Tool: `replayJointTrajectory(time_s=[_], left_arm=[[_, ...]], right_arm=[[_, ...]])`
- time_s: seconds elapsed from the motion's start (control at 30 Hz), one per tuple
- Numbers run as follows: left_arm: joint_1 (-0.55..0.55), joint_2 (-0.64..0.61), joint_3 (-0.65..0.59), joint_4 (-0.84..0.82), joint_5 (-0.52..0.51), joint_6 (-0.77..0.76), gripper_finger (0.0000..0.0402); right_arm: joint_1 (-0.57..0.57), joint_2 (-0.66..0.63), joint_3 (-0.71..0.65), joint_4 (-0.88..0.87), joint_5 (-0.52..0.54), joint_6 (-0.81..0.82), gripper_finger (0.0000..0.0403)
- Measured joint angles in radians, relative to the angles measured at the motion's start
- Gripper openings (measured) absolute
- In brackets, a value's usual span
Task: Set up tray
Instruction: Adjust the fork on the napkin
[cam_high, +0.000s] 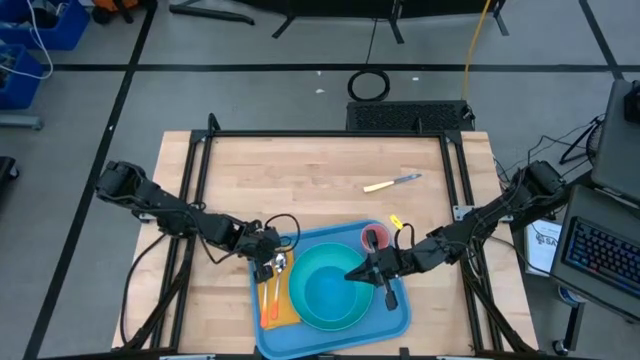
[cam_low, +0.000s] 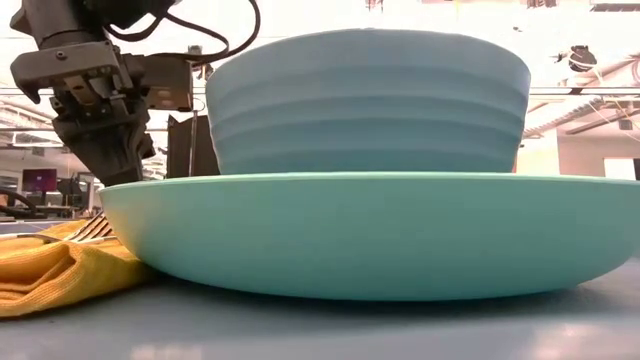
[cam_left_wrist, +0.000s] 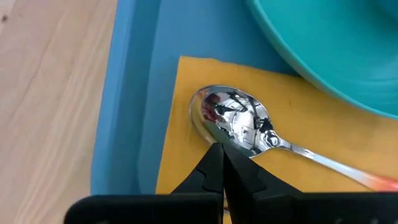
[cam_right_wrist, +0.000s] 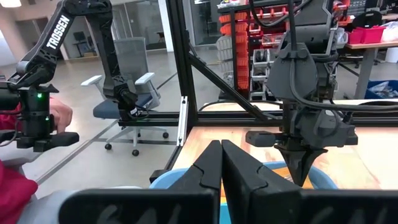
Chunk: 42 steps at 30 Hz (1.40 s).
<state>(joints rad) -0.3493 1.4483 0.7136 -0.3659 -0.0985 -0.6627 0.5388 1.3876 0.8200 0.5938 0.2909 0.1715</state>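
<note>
Spoon handle runs off at four o'clock in our left wrist view; plate cropped at one o'clock. Bowl blocks our low view.

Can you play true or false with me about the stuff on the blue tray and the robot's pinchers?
1. The spoon lies on the yellow napkin. True.
2. The knife is on the tray. False: it lies apart on the wooden table.
3. The left gripper is shut, right at the spoon's bowl. True.
4. The teal plate is empty. False: a bowl sits in it.
5. The right gripper is wide open. False: its fingers are pressed together.
</note>
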Motion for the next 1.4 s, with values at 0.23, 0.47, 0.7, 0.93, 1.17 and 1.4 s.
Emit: replayJointTrajectory(time_s=[0.23,0.47,0.7,0.93,1.17,1.4], left_arm=[[0.002,0.000,0.000,-0.007,0.001,-0.001,0.0000],[0.003,0.000,0.000,-0.017,0.002,-0.005,0.0000],[0.003,0.000,0.000,-0.053,0.003,-0.027,0.0000],[0.003,-0.002,0.000,-0.048,0.013,-0.028,0.0000],[-0.037,-0.002,0.000,0.029,0.041,-0.039,0.0000],[-0.123,-0.002,0.000,0.102,0.092,-0.071,0.0000]], right_arm=[[0.000,0.000,0.000,0.000,0.000,0.000,0.0000],[0.000,0.000,0.000,0.000,0.000,0.000,0.0000],[0.000,0.000,0.000,0.000,0.000,0.000,0.0000],[0.000,0.000,0.000,-0.001,0.000,0.000,0.0000],[0.000,0.000,0.000,-0.008,0.000,0.000,0.0000],[0.000,0.000,0.000,-0.008,0.000,0.000,0.0000]])
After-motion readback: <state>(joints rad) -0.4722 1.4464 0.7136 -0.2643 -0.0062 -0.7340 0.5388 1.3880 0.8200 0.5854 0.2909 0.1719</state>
